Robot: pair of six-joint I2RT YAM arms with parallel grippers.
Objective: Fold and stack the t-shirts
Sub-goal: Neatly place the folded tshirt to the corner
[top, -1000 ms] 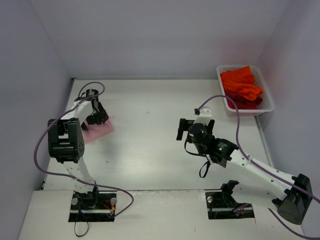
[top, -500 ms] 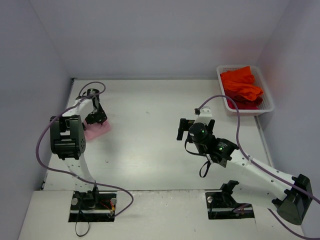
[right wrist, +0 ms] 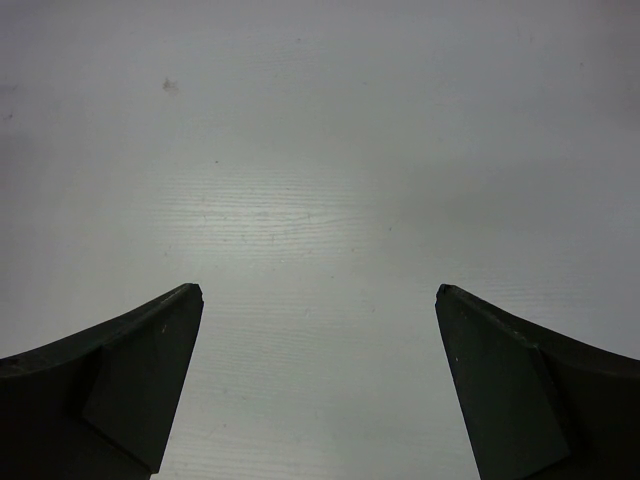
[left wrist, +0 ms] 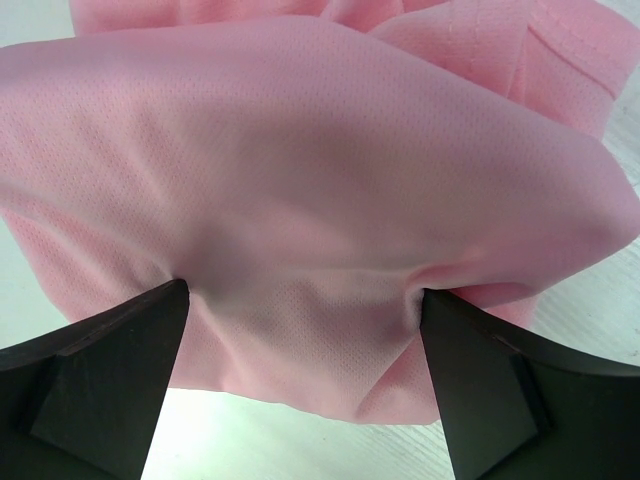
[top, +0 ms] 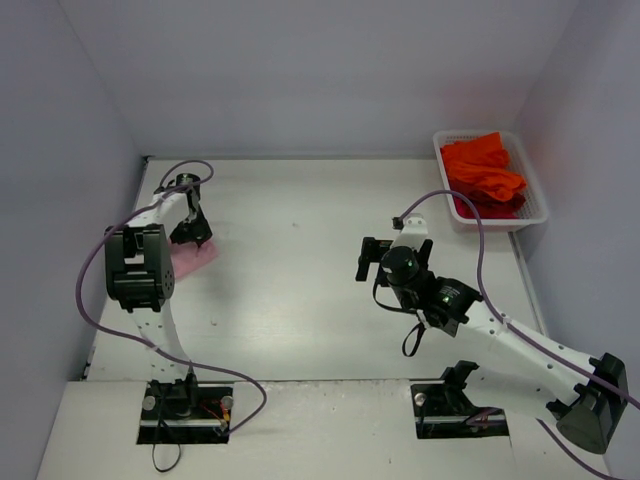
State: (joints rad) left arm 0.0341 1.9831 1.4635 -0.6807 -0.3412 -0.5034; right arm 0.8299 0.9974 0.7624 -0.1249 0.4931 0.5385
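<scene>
A: So, which way does the pink t-shirt (top: 198, 257) lie?

B: It is folded up at the far left of the table (top: 300, 300), a little in from the left edge. The part I can see runs roughly left to right, its right end a little farther back. Which end is the collar I cannot tell; the left arm (top: 135, 265) covers some of it.

A: And the others?

B: The orange-red t-shirts (top: 484, 172) are heaped in the white basket (top: 500, 226) at the far right corner, well apart from the pink 1.

A: What are the fingers doing?

B: The left gripper (left wrist: 305, 290) is spread wide and pressed down into the pink cloth. The cloth bulges up between its 2 fingers (left wrist: 100, 380) and touches both tips, but it is not pinched. The right gripper (right wrist: 320, 290) is just as wide, with only bare table below it; it holds and touches nothing.

A: And the arms?

B: The left arm stretches forward along the left edge, its wrist bent down onto the shirt. The right arm (top: 500, 335) is folded out to the right, then reaches back in over the middle-right of the table, its gripper pointing down.
</scene>
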